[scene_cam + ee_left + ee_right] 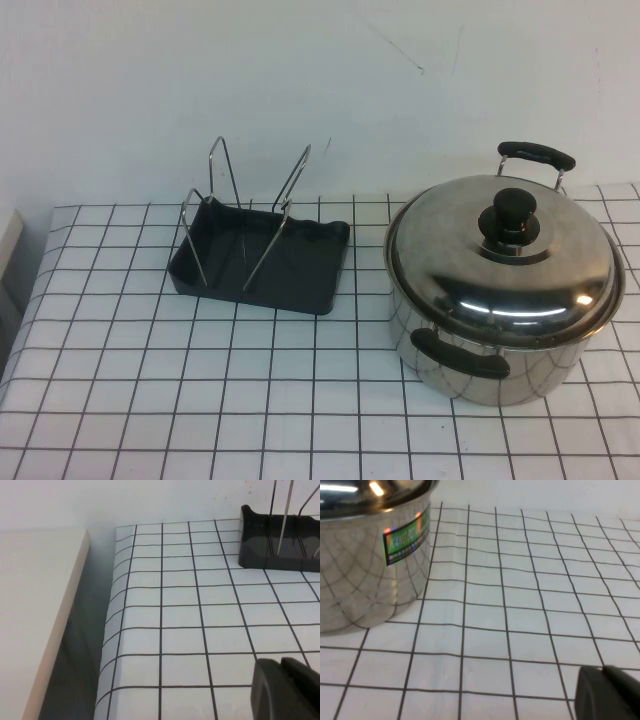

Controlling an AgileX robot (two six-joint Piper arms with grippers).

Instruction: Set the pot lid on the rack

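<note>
The pot lid (505,260), domed polished steel with a black knob (514,213), sits closed on the steel pot (480,370) at the table's right. The pot's wall also shows in the right wrist view (370,570). The rack (262,262), a dark grey tray with bent wire loops, stands left of the pot; its corner shows in the left wrist view (280,540). Neither arm shows in the high view. My left gripper (281,664) is shut and empty over the table's left part. My right gripper (604,672) is shut and empty, low beside the pot.
The table carries a white cloth with a black grid (250,400). Its left edge (107,640) drops to a gap beside a beige surface (35,620). A white wall stands behind the table.
</note>
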